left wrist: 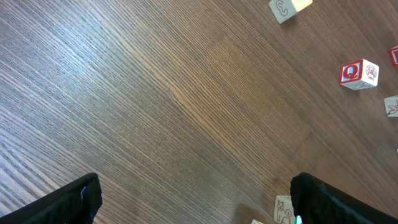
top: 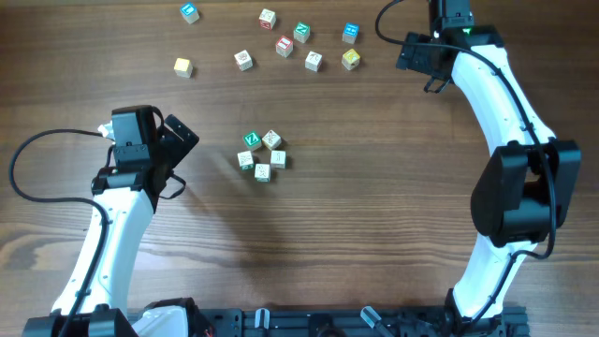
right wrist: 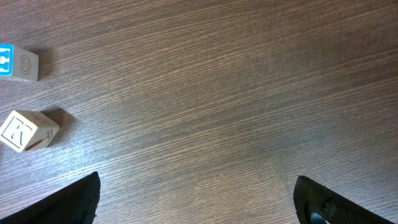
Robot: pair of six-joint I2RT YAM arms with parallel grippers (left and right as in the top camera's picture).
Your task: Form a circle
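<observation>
Both the left hand (left wrist: 196, 202) and right hand (right wrist: 196, 199) were spread wide, empty. The circle (top: 261, 156) sat mid-surface (top: 374, 215), nearer the left. I figured gentle outside nudges beat grabbing.

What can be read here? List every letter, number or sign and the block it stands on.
"Q", red-framed, on the white cube.
"8" on the pale side of the blue-faced cube.
On the cream cube: a letter, perhaps "K", unsure.
The circle and the scattered cubes, seen from overhead: too small to read.
</observation>
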